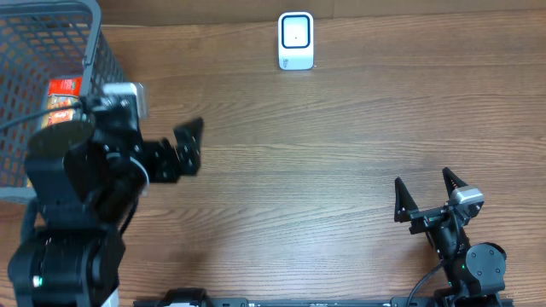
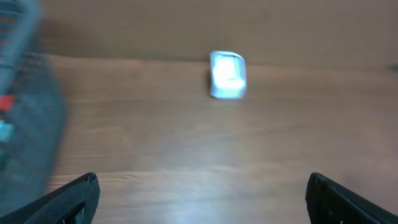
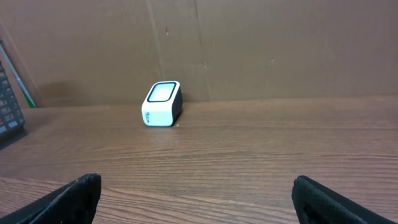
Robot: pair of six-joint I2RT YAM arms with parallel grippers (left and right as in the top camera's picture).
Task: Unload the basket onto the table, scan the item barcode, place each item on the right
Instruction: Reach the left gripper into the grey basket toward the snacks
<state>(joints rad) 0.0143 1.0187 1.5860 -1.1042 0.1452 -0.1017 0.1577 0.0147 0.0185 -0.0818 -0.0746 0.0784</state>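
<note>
Left gripper (image 1: 189, 147) is spread wide, empty, beside the basket (image 1: 94, 51), likely readied for the pick | item (image 1: 61, 94) is seen inside the basket | right gripper (image 1: 423, 189) is held wide, empty, parked clear | scanner (image 1: 296, 40) is stood at the far edge.

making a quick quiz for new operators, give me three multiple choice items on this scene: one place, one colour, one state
1. Where on the table does the scanner stand? A near edge, left; B far edge, middle; C near edge, right.
2. Scanner body colour? A white; B red; C green.
3. The right pincer is: A shut, empty; B shut on the scanner; C open, empty.
Key: B, the overhead view shows it at the far middle; A, its shell is white; C, jaws spread, nothing between.
</note>
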